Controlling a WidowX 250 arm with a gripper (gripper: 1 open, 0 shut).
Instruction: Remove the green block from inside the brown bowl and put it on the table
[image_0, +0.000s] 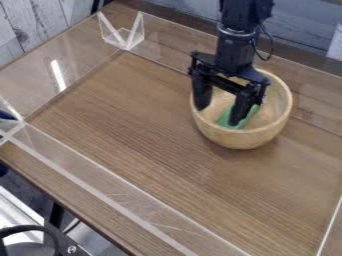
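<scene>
Gripper (223, 107) wide open, holding nothing, straddling the green block in the brown bowl (249, 128).

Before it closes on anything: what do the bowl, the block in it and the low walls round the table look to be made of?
Brown bowl: looks like light-tan wood, smooth matte finish, thick rim.
Green block: plain bright green, uniform colour; painted wood or plastic, cannot tell which.
Low walls: clear plastic, probably acrylic; see-through, with bright glare on the edges.
Table: brown wood-grain surface, solid or laminate unclear.
</scene>
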